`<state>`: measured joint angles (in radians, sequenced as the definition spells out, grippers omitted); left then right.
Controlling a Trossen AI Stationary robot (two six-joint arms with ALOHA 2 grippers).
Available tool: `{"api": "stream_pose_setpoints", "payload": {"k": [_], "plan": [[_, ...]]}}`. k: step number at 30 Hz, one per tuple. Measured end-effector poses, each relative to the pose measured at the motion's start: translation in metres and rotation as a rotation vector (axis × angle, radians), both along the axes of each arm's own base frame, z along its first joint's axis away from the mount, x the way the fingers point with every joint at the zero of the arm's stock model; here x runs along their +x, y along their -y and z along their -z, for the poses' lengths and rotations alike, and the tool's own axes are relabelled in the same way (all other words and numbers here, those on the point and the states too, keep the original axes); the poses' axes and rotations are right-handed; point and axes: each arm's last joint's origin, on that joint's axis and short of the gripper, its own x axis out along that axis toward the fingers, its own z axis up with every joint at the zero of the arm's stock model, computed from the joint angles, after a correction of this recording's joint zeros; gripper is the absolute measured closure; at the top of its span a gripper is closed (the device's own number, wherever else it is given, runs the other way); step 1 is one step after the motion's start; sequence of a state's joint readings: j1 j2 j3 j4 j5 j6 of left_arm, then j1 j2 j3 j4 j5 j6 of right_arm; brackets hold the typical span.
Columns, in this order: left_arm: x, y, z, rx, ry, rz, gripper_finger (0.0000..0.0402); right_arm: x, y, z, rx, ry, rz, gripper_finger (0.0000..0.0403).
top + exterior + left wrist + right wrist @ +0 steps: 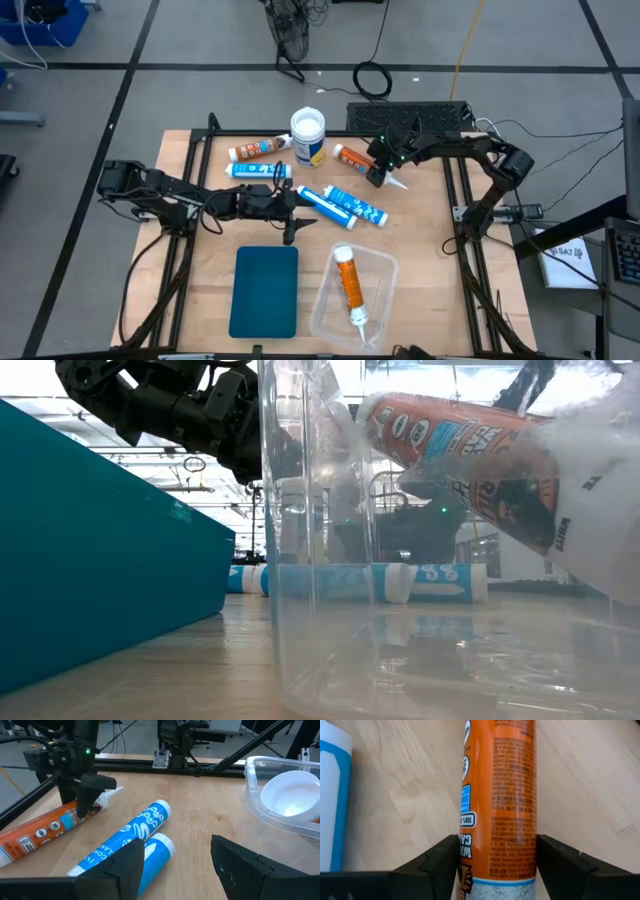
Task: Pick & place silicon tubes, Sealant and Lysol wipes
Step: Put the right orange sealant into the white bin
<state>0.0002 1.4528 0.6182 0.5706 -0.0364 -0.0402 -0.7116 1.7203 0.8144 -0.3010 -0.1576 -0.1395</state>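
A: What sits on the bench?

B: The biggest thing is a teal tray, near the front edge, left of middle. Just beside it on the right is a clear plastic bin with one orange tube lying inside, nozzle toward the front.

A: And the Lysol wipes?

B: The Lysol wipes stand upright near the back edge, about the middle, white lid on top. An orange-and-white tube lies just to their left. A blue tube lies in front of that one, and two more blue tubes lie side by side toward the bench's centre.

A: The arms?

B: The right gripper is down at the back, right of the wipes, over an orange sealant tube. Its wrist view shows both fingers open around the tube's sides, but it is not yet grasping that tube, which lies on the wood.

A: The left one?

B: The left gripper hangs over the middle of the bench, just beside the pair of blue tubes. Its fingers stand apart with nothing between them.
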Motion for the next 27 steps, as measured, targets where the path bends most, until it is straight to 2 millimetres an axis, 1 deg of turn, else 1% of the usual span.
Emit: {"api": "stream_pose_setpoints", "payload": {"k": [2,4,6,8,11,15,19,21,23,25,27], "plan": [[0.0,0.0,0.0,0.0,0.0,0.0,0.0172,-0.002,-0.002,0.003,0.0,0.001,0.002,0.0163],[0.0,0.0,0.0,0.0,0.0,0.0,0.0172,-0.006,-0.005,0.01,-0.011,-0.016,0.011,0.0162],[0.0,0.0,0.0,-0.003,0.001,-0.001,0.0172,-0.01,-0.008,0.015,-0.037,-0.036,0.021,0.0176],[0.0,0.0,0.0,-0.003,0.0,0.0,0.0172,-0.013,-0.01,0.018,-0.036,-0.02,0.033,0.02],[0.0,0.0,0.0,-0.003,0.001,-0.001,0.0172,-0.015,-0.011,0.02,-0.039,-0.014,0.04,0.0203],[0.0,0.0,0.0,-0.003,0.001,-0.001,0.0172,-0.015,-0.013,0.017,-0.039,0.002,0.07,0.0203],[0.0,0.0,0.0,-0.008,0.001,-0.002,0.0172,-0.012,-0.016,0.003,-0.09,0.05,0.069,0.0203],[0.0,0.0,0.0,-0.011,0.001,-0.003,0.0172,-0.009,-0.017,-0.01,-0.133,0.109,0.077,0.0203],[0.0,0.0,0.0,-0.012,0.001,-0.003,0.0172,-0.01,-0.021,-0.022,-0.155,0.142,0.096,0.0203],[0.0,0.0,0.0,-0.012,0.002,-0.003,0.0172,-0.012,-0.025,-0.034,-0.202,0.15,0.109,0.0203],[0.0,0.0,0.0,-0.012,0.003,-0.004,0.0172,-0.013,-0.028,-0.05,-0.268,0.193,0.121,0.0203]]}}
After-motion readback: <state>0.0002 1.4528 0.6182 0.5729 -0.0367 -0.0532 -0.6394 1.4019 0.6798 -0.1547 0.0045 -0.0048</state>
